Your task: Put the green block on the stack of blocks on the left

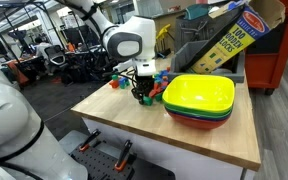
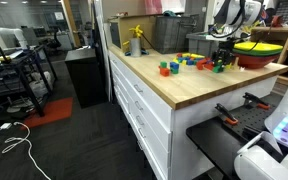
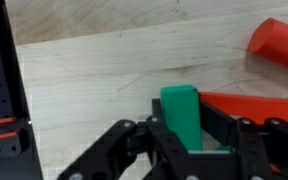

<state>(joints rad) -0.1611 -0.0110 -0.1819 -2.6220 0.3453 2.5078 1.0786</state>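
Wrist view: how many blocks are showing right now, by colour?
Green: 1, the green block
Red: 2, the red wedge and the red cylinder
Total: 3

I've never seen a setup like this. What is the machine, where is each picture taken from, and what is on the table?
The white machine is a robot arm ending in a two-fingered gripper. Two pictures come from cameras standing in the room, looking at the wooden table from different sides; the third comes from a camera on the arm's wrist, looking down past the gripper. On the table lie small coloured blocks and a stack of bowls. In the wrist view the jaws appear closed on the green block, beside red blocks.
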